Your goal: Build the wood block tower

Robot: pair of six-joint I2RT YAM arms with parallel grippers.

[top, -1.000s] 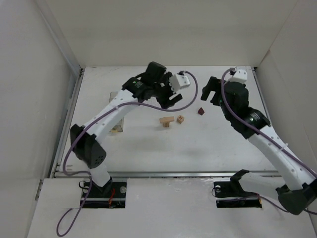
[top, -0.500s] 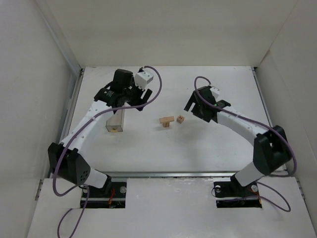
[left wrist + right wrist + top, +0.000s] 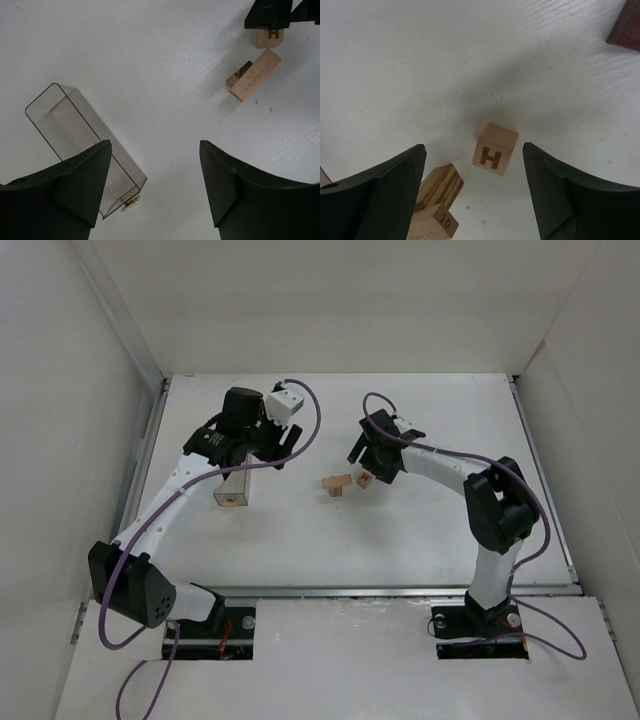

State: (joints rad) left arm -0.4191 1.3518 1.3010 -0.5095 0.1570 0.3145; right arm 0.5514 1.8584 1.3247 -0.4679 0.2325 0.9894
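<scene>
You withdrew the left gripper [image 3: 280,448] leftward from the crossed bars [image 3: 337,484] to above the clear box [image 3: 233,486]. You swung the right gripper [image 3: 368,464] inward over the H cube [image 3: 366,479].

Left arm [image 3: 178,495] and right arm [image 3: 440,465] white-shelled, black joints [image 3: 498,502], looped purple cables [image 3: 318,415], white wrist camera block [image 3: 285,402], matte black wedge fingers [image 3: 75,185]

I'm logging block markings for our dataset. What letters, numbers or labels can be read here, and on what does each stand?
"H": on the side face of the small wood cube.
"10": on a face of the light wood bar lying near the cube.
Faint print along the long bar in the left wrist view: too small to read.
Nothing can be read in the top view.
</scene>
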